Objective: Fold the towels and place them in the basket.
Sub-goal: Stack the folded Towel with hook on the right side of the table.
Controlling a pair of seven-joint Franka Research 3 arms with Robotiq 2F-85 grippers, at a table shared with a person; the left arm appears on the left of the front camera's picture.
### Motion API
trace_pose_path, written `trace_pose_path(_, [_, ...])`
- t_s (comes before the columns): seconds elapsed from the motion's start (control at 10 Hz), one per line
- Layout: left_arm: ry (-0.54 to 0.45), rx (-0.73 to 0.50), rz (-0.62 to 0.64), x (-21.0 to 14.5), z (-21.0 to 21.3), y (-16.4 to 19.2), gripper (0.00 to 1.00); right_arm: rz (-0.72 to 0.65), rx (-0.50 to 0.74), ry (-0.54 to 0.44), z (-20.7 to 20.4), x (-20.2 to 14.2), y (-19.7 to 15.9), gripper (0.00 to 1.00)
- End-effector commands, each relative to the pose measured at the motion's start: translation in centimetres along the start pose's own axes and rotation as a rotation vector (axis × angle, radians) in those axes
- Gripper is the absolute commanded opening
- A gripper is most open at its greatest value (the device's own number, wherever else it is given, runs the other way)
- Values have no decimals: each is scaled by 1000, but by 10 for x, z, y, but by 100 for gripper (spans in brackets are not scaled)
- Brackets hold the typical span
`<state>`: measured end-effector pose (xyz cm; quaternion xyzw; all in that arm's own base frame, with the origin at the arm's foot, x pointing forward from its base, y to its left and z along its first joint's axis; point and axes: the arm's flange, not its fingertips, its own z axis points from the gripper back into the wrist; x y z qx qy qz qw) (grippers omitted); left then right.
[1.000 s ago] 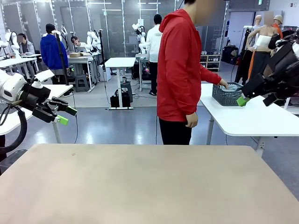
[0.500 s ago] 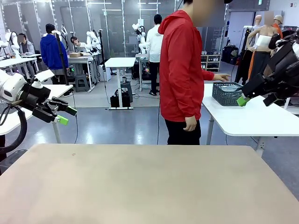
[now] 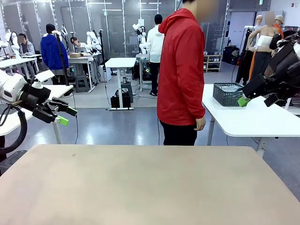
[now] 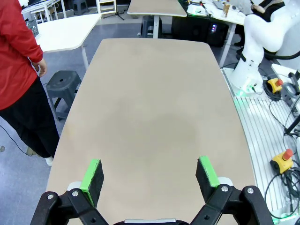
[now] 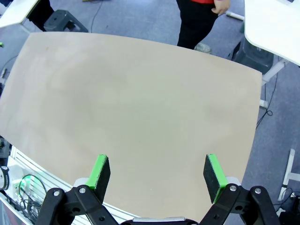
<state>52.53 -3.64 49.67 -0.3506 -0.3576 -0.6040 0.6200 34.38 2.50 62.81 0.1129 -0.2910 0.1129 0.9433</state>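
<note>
Standing side-on to the table (image 3: 140, 183) now, person (image 3: 180, 70) at the far edge, arm dropped to the side after reaching over to the basket (image 3: 228, 94) half a second ago. Hand (image 3: 200, 123) hanging loose by the hip, nothing in it. Basket sitting on the white side table (image 3: 253, 119) beyond, well apart from the work surface, with pale cloth showing above its rim, probably the towels (image 3: 230, 87), though too small to sort mint from grey-blue.

Hovering high at either side, left gripper (image 3: 65, 116) and right gripper (image 3: 243, 99), both spread wide and carrying nothing; same wide stance in the wrist views, left gripper (image 4: 150, 174) and right gripper (image 5: 157, 172) over bare tabletop.

Meaning for the task: nothing to fold within reach yet. Withdrawn hand suggests either a finished load or a basket not yet brought across; cannot tell which. Waiting seems the sensible course until cloth lands on the table.
</note>
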Motion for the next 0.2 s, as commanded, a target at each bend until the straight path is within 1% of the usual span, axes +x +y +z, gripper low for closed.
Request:
trace_pose_path(0.0, [9, -3, -5, 0, 1, 0, 100, -6, -5, 9, 1, -1, 2, 100])
trace_pose_path(0.1, [9, -3, -5, 0, 1, 0, 100, -6, -5, 9, 1, -1, 2, 100])
